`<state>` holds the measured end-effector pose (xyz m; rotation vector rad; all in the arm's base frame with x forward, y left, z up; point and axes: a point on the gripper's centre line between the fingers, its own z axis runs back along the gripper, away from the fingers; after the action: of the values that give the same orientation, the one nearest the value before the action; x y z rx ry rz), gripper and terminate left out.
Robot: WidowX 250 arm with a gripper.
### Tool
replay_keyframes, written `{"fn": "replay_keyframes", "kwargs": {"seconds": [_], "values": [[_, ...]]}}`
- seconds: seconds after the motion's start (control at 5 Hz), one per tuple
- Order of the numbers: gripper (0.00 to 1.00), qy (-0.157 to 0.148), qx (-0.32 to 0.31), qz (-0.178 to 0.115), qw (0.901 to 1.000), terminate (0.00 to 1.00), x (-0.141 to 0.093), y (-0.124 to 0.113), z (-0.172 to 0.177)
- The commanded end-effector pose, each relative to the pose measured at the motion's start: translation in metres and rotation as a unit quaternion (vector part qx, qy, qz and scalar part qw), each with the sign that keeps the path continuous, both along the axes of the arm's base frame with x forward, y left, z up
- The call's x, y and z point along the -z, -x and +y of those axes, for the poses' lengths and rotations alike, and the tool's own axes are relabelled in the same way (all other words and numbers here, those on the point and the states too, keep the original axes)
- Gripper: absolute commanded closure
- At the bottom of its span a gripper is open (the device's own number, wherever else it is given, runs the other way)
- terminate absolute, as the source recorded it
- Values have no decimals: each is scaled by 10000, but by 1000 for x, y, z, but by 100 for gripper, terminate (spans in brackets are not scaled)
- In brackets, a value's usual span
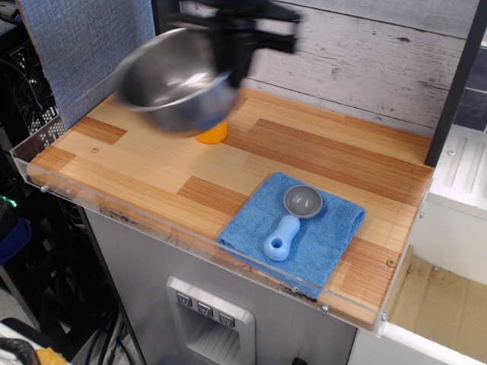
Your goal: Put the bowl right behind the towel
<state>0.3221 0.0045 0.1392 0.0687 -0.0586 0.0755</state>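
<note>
The shiny steel bowl (176, 85) hangs in the air over the back left of the wooden table, tilted and blurred by motion. My gripper (236, 67) is shut on the bowl's right rim, high up near the back wall. The blue towel (297, 232) lies flat at the front right of the table, well to the right of and in front of the bowl. A small grey-and-blue measuring scoop (291, 218) lies on top of the towel.
An orange object (212, 134) sits on the table, mostly hidden under the bowl. A clear acrylic rim (152, 222) runs along the table's front and left edges. A grey plank wall (365, 61) stands behind, with a dark post (453, 84) at the right.
</note>
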Motion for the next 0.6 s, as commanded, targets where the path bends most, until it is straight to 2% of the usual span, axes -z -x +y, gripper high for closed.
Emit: {"fn": "replay_keyframes", "kwargs": {"seconds": [0.0, 0.2, 0.4], "values": [[100, 292, 929, -36, 9952, 0, 9, -50, -59], [100, 264, 1053, 157, 9940, 0, 27, -60, -72], [100, 266, 1162, 263, 9925, 0, 38, -60, -80]]}}
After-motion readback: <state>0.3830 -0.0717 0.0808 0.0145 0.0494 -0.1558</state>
